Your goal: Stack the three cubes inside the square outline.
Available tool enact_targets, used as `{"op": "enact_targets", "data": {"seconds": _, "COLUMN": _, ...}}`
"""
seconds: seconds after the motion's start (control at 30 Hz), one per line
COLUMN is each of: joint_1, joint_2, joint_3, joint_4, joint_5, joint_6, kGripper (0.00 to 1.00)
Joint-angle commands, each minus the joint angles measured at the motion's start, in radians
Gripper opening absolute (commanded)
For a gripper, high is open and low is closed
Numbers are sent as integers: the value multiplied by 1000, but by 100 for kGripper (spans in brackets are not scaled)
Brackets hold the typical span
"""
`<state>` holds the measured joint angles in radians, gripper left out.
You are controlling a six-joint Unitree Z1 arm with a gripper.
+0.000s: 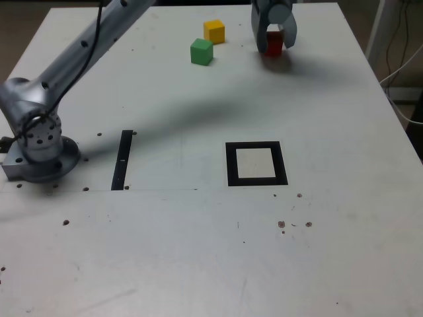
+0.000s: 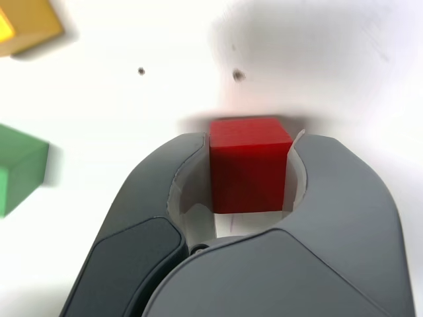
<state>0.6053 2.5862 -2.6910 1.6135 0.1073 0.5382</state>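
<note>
Broadly, the table (image 1: 198, 251) fills the exterior view, pale and speckled with small dark marks. Only that view shows the arm (image 1: 79, 53), its base sitting well to the exterior view's left of the square (image 1: 256, 164) and its long link reaching up and across toward the far edge. A narrow black strip (image 1: 123, 160) lies between the base and the square. The square itself is flat, a black border around a pale centre, with no cube in it.

Far beyond the square, the claw (image 1: 273, 41) hangs at the far edge, closed onto the red cube (image 1: 274, 42). The wrist view makes this plain: both pads (image 2: 296, 173) press the sides of the red cube (image 2: 250, 165), which the exterior view half hides behind the fingers.

Green cube (image 1: 201, 51) and yellow cube (image 1: 214, 31) sit close together beyond the square, toward the exterior view's left of the claw. The wrist view catches only an edge of green (image 2: 20, 172) and yellow (image 2: 26, 26).
</note>
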Motion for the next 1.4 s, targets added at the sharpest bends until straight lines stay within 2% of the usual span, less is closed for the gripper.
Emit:
{"op": "enact_targets", "data": {"seconds": 0.0, "joint_1": -6, "joint_2": -45, "joint_3": 10, "joint_4": 22, "joint_5": -13, "joint_6": 8, "kGripper": 29}}
{"op": "enact_targets", "data": {"seconds": 0.43, "joint_1": -51, "joint_2": -246, "joint_3": 281, "joint_4": 19, "joint_5": -42, "joint_6": 9, "kGripper": 29}}
{"op": "enact_targets", "data": {"seconds": 0.73, "joint_1": -137, "joint_2": -386, "joint_3": 483, "joint_4": -18, "joint_5": -31, "joint_6": -25, "kGripper": 29}}
{"op": "enact_targets", "data": {"seconds": 1.1, "joint_1": -221, "joint_2": -542, "joint_3": 752, "joint_4": -153, "joint_5": -31, "joint_6": -117, "kGripper": 29}}
{"op": "enact_targets", "data": {"seconds": 1.37, "joint_1": -311, "joint_2": -637, "joint_3": 955, "joint_4": -295, "joint_5": -45, "joint_6": -207, "kGripper": 29}}
